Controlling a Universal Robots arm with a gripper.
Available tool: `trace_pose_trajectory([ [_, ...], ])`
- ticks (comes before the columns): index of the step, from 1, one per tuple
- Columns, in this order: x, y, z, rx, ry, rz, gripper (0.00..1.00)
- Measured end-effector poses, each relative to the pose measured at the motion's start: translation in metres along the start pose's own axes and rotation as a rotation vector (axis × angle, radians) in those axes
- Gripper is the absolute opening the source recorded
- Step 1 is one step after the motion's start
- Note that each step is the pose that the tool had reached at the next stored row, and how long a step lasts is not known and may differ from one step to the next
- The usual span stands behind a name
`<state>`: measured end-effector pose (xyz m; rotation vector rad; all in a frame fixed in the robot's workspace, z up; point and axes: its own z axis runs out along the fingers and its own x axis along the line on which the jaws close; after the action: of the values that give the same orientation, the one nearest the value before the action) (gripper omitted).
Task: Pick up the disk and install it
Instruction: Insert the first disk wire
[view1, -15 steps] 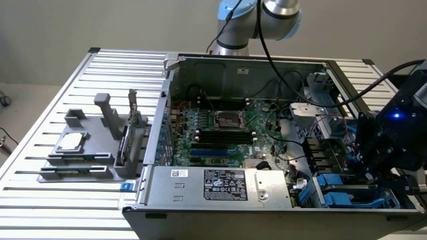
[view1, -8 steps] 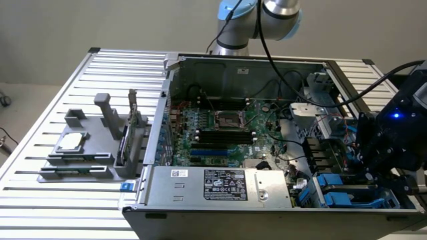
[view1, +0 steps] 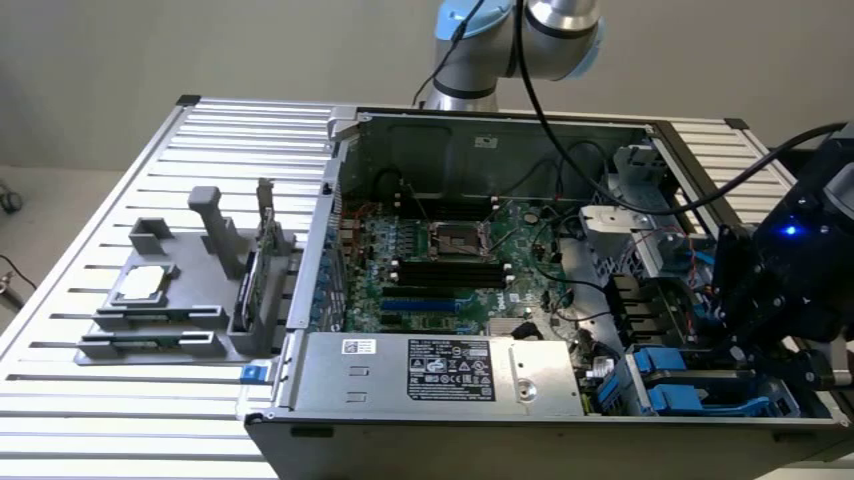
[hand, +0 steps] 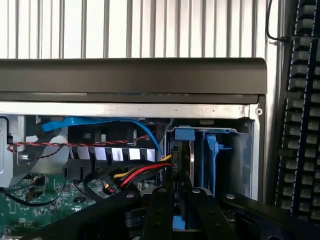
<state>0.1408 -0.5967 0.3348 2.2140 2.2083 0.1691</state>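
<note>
The end effector (hand: 173, 210) hung over the drive bay (view1: 694, 385) at the PC case (view1: 534, 300)'s front corner, fingers (hand: 161, 212) drawn close, the disk (hand: 181, 160) w/ its blue rails already sitting in the bay below. Red/yellow power cables (hand: 135, 175) ran just beside the disk, inside the case. The case sat lid-off on the slatted desk (view1: 80, 400), giving top access.

Showing green on the motherboard (view1: 447, 265), blue on the disk's carrier rails (hand: 210, 150) and on the data cable (hand: 107, 122), black on the gripper (hand: 175, 210), red-yellow-black on the power wires (hand: 137, 173), silver ribbing across the table (view1: 107, 400).
</note>
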Motion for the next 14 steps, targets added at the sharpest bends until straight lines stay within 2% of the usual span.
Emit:
trace_pose_trajectory([
  [14,0.0002,0.0002,-0.002,-0.0022,-0.0029,0.032,0.17],
])
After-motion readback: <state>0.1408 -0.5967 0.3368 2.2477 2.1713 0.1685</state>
